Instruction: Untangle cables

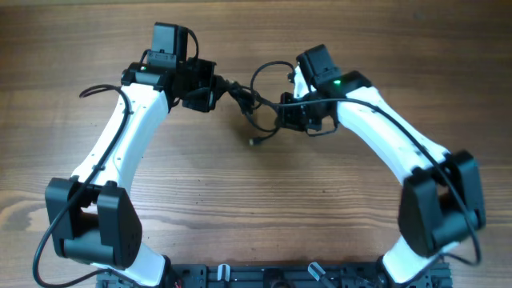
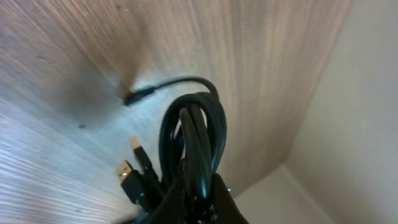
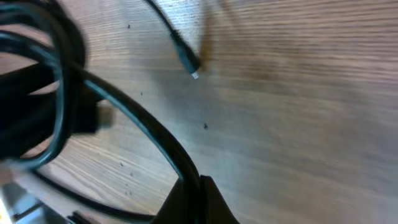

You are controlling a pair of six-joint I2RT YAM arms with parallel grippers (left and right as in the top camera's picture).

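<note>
The cables (image 1: 242, 98) are thin black cords bunched in a tangle and strung between my two grippers, above the wooden table. My left gripper (image 1: 216, 86) is shut on one side of the bundle. In the left wrist view the looped cords (image 2: 194, 127) rise out of the shut left gripper (image 2: 199, 186), with gold USB plugs (image 2: 127, 171) beside them. My right gripper (image 1: 282, 105) is shut on a single strand (image 3: 134, 118), pinched at the right gripper's tips (image 3: 194, 183). A loose plug end (image 1: 256, 142) hangs toward the table.
Wood-grain table (image 1: 256, 208) all around. A cable loop (image 1: 268, 74) arches behind the right gripper. The table's right edge and a pale floor (image 2: 348, 143) show in the left wrist view. The arms' bases (image 1: 264, 276) stand at the near edge.
</note>
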